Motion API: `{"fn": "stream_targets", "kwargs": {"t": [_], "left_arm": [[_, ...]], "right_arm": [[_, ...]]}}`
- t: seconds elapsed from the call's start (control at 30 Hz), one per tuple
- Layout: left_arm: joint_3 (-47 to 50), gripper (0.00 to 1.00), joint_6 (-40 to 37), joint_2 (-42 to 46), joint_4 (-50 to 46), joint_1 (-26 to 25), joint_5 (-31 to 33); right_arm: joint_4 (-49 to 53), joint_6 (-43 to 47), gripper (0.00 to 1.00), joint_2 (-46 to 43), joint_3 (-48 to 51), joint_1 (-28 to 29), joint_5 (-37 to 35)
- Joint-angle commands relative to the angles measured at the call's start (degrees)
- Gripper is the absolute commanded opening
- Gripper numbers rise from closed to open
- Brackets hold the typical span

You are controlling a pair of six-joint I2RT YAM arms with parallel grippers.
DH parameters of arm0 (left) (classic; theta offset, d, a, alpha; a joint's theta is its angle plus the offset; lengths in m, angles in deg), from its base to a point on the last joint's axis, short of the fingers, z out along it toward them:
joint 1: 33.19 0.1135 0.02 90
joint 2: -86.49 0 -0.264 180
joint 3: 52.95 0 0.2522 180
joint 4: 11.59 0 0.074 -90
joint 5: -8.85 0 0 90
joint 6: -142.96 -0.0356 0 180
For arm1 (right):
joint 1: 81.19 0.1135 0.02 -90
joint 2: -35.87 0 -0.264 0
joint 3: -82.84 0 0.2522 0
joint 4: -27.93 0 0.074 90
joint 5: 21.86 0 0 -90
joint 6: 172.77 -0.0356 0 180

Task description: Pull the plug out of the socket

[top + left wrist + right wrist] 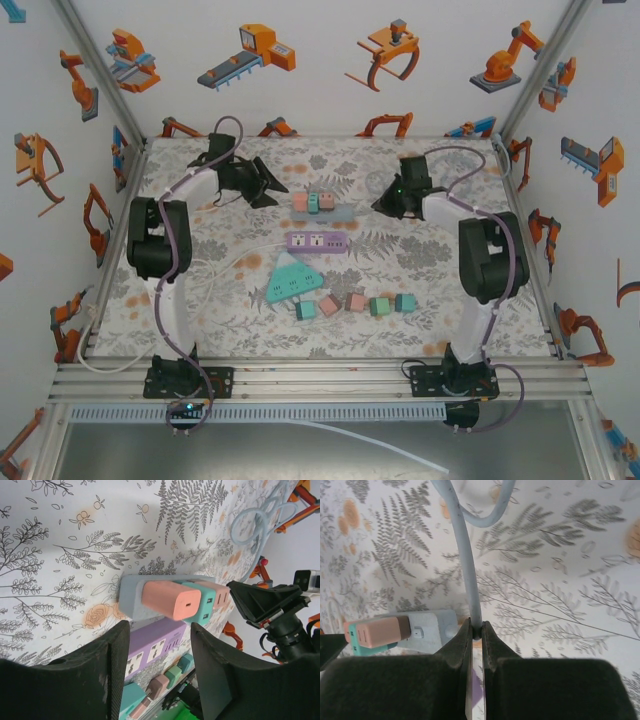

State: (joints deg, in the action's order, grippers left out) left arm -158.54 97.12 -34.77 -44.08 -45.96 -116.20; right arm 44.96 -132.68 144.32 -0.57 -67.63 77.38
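A grey-blue socket strip (pixel 427 627) is laid toward the back of the floral worktop (pixel 450 300), with a pink plug (pixel 170 600) and a teal plug (pixel 202 605) seated in it side by side. The jaws of the left gripper (pixel 160 627) are held apart, just short of the pink plug. The jaws of the right gripper (pixel 476 630) are clamped on the strip's grey cable (pixel 463 555), just beside the strip's end. A purple strip (pixel 318 241) is seen nearer the arms.
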Motion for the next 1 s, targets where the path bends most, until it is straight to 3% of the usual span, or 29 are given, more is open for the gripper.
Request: {"fn": "stream_targets", "kwargs": {"t": [0.0, 0.2, 0.4, 0.57, 0.7, 0.83, 0.97], "left_arm": [[1.51, 0.52, -2.75, 2.83, -2.07, -0.21, 1.41], [2.18, 0.52, -5.79, 5.25, -4.09, -1.21, 4.43], [1.59, 0.52, -10.2, 9.5, -10.11, -3.6, 8.3], [-0.93, 0.52, -16.57, 11.12, -13.27, -4.87, 14.38], [-1.31, 0.53, -18.84, 10.41, -9.68, -6.03, 17.11], [0.67, 0.53, -16.13, 8.91, -1.48, -6.94, 16.84], [0.4, 0.56, -20.46, 8.24, 1.4, -10.17, 20.25]], "right_arm": [[-1.86, 1.27, 0.04, -2.45, 2.96, -0.55, -2.42], [-1.33, 6.8, 0.14, -2.05, 2.51, -0.57, -0.78], [-0.19, 14.82, 0.29, -9.93, 2.64, -0.52, -3.33], [-0.86, 33.49, 0.35, -13.97, -0.24, 2.23, 2.23], [0.29, 52.35, 0.38, -12.21, -5.05, 6.46, 8.43], [0.8, 75.82, 0.5, -9.19, -7.13, 10.57, 15.22], [1.42, 83.83, 0.64, -4.82, -10.57, 11.18, 21.46]]}}
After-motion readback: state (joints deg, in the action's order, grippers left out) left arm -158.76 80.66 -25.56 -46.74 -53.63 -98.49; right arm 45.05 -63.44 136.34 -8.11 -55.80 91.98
